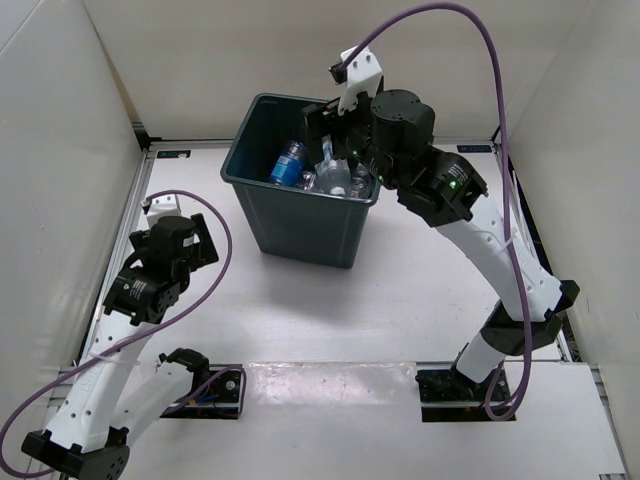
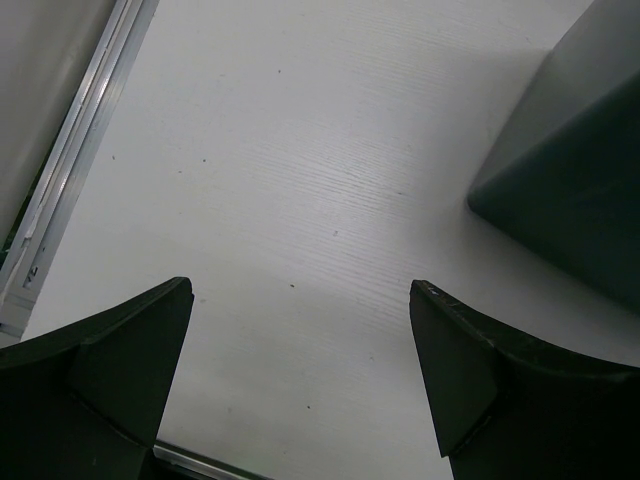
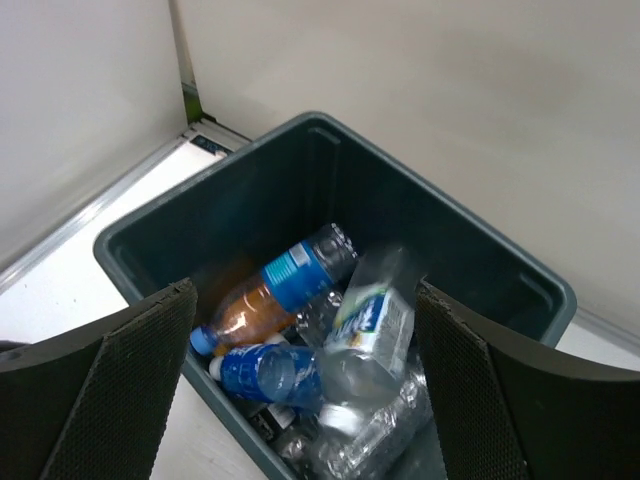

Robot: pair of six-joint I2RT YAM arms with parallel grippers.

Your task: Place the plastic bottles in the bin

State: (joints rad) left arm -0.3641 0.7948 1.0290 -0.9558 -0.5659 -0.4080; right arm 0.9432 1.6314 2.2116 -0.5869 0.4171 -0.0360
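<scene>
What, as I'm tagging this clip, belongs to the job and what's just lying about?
Job: small clear plastic bottles, some blue-labelled; large dark grey-green square plastic bin; open right hand above it.
Bystanders: empty, open left hand; purple cables; white table.

The large dark grey-green square plastic bin [image 1: 300, 225] stood on the white desk [image 1: 330, 310]. Small clear plastic bottles [image 1: 291, 162] lay inside it, below the right hand [image 3: 304, 288].
</scene>
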